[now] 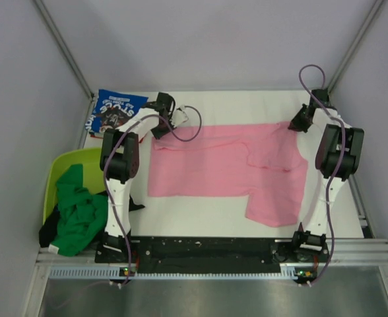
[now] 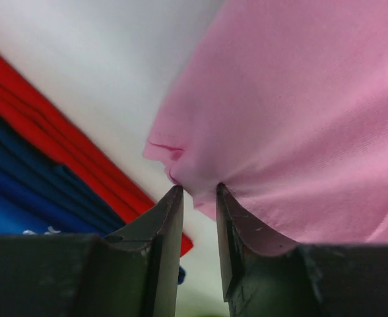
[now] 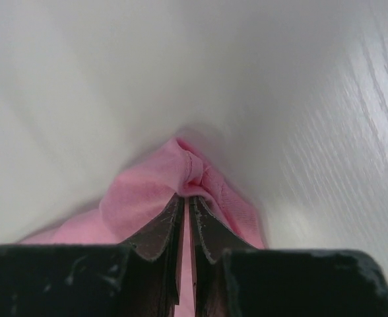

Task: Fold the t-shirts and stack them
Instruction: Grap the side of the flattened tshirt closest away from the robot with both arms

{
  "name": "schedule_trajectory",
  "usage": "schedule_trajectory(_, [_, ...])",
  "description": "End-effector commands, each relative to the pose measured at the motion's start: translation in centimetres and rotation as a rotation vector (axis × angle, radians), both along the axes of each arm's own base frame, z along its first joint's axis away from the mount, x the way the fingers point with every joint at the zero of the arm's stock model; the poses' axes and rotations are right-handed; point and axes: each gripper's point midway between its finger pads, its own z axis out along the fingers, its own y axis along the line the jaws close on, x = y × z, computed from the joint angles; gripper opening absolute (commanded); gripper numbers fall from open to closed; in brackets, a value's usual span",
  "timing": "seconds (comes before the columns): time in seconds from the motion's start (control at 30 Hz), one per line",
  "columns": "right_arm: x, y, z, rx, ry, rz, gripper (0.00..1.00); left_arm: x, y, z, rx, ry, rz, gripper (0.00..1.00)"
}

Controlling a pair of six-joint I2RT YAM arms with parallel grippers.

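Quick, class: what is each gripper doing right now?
Left gripper: partly open at the edge of the pink t-shirt.
Right gripper: closed on a corner of the pink t-shirt.

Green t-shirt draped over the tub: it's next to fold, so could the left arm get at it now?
Probably yes: the green t-shirt lies uncovered beside the left arm's base, and the left tool is partly open at the pink t-shirt.

White arms (image 1: 117,198) w/ black joints, purple cables (image 1: 311,65), dark scuffed claw fingers (image 2: 161,231), black base rail (image 1: 207,249)
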Motion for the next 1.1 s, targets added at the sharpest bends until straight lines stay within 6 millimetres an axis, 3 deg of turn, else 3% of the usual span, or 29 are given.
schedule_trajectory(0.0, [0.6,-2.2,-2.0,-0.047,0.061,0.01,0.07,2.4,1.0,-0.5,0.039,-0.055,0.056,0.32])
schedule_trajectory(0.07, [1.6,-1.9,-0.5,-0.045,0.02,0.06,0.09,2.9,0.8,-0.2,0.035,-0.071,0.052,0.32])
schedule_trajectory(0.13, [2.2,-1.6,2.3,-0.059,-0.041,0.114,0.16,3.6,0.8,1.3,0.036,-0.108,0.053,0.35])
schedule_trajectory(0.23, [2.2,-1.1,9.0,-0.097,-0.172,0.176,0.44,4.2,0.2,6.0,-0.017,-0.201,0.03,0.45])
schedule_trajectory(0.3, [1.3,-0.4,13.8,-0.146,-0.262,0.229,0.57,3.4,-1.1,9.2,-0.09,-0.231,-0.025,0.53])
schedule_trajectory(0.37, [-0.6,1.1,17.8,-0.221,-0.342,0.307,0.64,0.7,-3.3,11.1,-0.193,-0.194,-0.126,0.63])
schedule_trajectory(0.4, [-2.0,2.2,19.2,-0.253,-0.377,0.368,0.65,-1.0,-4.2,12.2,-0.231,-0.173,-0.18,0.95])
schedule_trajectory(0.47, [-5.3,5.2,20.4,-0.294,-0.419,0.507,0.65,-5.7,-5.4,13.5,-0.288,-0.083,-0.293,0.96])
schedule_trajectory(0.57, [-11.9,10.3,19.8,-0.406,-0.445,0.756,0.66,-12.6,-5.7,13.0,-0.322,0.072,-0.429,0.93])
schedule_trajectory(0.6, [-14.6,12.5,17.4,-0.467,-0.419,0.917,0.66,-14.9,-5.3,12.2,-0.328,0.132,-0.457,0.9])
schedule_trajectory(0.63, [-16.9,14.1,16.8,-0.544,-0.435,1.062,0.66,-16.9,-4.7,11.7,-0.32,0.174,-0.484,0.86])
schedule_trajectory(0.7, [-22.1,15.8,14.2,-0.672,-0.401,1.358,0.73,-21.0,-3.5,9.6,-0.299,0.268,-0.527,0.8])
schedule_trajectory(0.77, [-26.4,15.4,12.0,-0.756,-0.305,1.509,0.74,-23.7,-2.2,7.8,-0.275,0.31,-0.527,0.76])
schedule_trajectory(0.9, [-32.8,12.1,7.3,-0.727,-0.036,1.594,0.74,-26.3,-0.9,4.1,-0.254,0.327,-0.492,0.77])
schedule_trajectory(1.0, [-36.5,11.8,4.3,-0.711,0.066,1.818,0.73,-25.5,-0.1,2.1,-0.212,0.278,-0.439,0.78])
schedule_trajectory(1.07, [-37.3,11.5,3.2,-0.719,0.111,1.88,0.73,-24.6,0.0,1.4,-0.198,0.241,-0.408,0.78])
